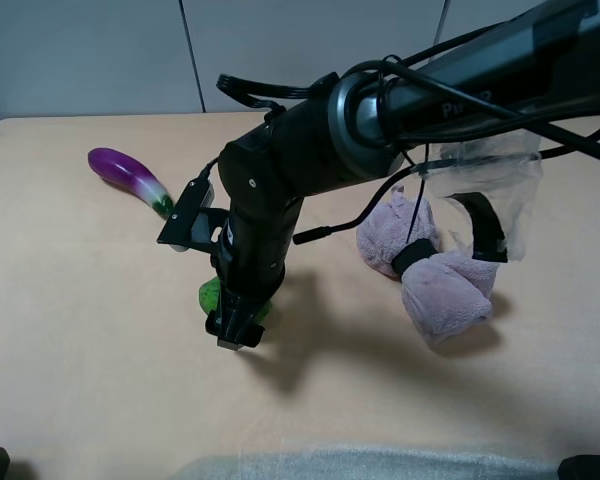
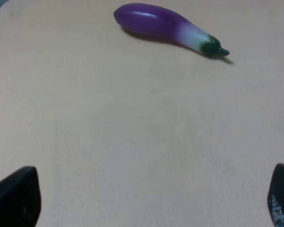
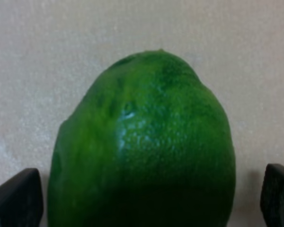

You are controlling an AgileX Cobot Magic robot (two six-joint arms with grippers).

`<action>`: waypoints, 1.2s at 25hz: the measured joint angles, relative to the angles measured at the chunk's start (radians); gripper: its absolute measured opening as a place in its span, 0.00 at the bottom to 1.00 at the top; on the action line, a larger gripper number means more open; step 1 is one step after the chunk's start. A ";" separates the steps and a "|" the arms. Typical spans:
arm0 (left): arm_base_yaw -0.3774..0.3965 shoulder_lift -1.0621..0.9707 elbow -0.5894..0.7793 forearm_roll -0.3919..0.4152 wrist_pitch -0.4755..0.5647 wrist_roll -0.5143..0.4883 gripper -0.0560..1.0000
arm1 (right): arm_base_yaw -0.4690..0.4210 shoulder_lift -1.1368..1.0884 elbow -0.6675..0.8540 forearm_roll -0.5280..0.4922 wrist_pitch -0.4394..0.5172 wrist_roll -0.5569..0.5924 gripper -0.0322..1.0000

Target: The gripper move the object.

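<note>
The right arm (image 1: 310, 150) is stretched leftward, the right gripper (image 1: 236, 335) pointed down, jaws spread; the left gripper (image 2: 146, 201) is held wide too.

Tan, wood-look table (image 1: 70, 340). An eggplant (image 1: 130, 178) lies on its side at the far left, glossy purple fading to white, with a green stem cap pointing toward the middle. On the right there's a pink fuzzy plush thing (image 1: 440, 285) with a black band (image 1: 412, 256) round it, and crinkly clear plastic (image 1: 505, 170) just above. Grey panelled wall (image 1: 90, 50) behind.
</note>
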 joint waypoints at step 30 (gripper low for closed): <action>0.000 0.000 0.000 0.000 0.000 0.000 0.95 | 0.000 0.006 0.000 -0.014 -0.017 0.015 0.50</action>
